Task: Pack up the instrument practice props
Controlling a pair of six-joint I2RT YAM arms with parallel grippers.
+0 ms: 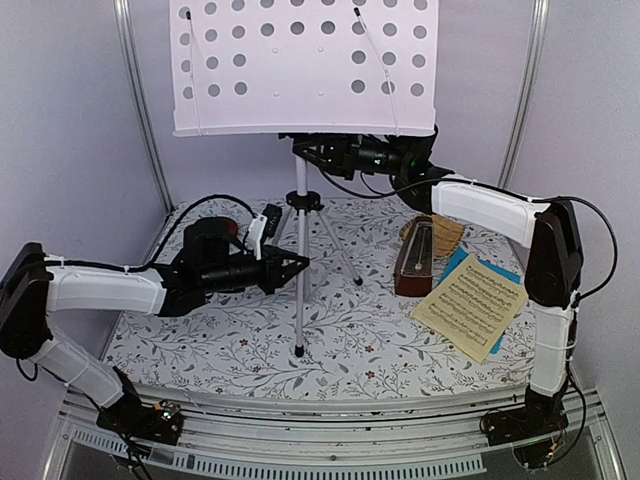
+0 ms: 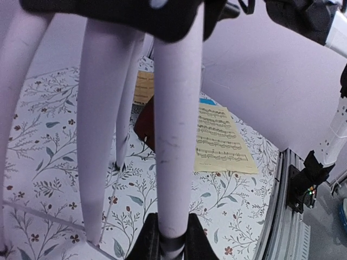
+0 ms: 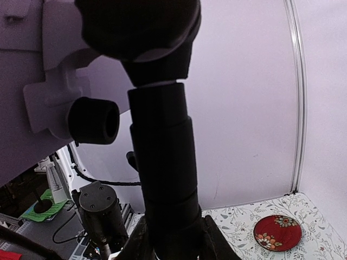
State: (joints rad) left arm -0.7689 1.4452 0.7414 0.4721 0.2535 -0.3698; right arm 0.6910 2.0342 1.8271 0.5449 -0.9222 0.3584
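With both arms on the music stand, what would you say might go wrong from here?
1. The left gripper grips low and the right gripper high on the top-heavy music stand; uneven pulls could twist or tip it.
2. The metronome and music sheets lie just to the right of the stand's base; swinging it might knock the metronome over or scuff the sheets.

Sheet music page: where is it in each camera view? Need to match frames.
Top view: the cream sheet music lies lower right on the cloth, right of the metronome.
Left wrist: right of centre, behind the stand's legs.
Right wrist: not in view.
Shared landmark: the music stand, in all three.
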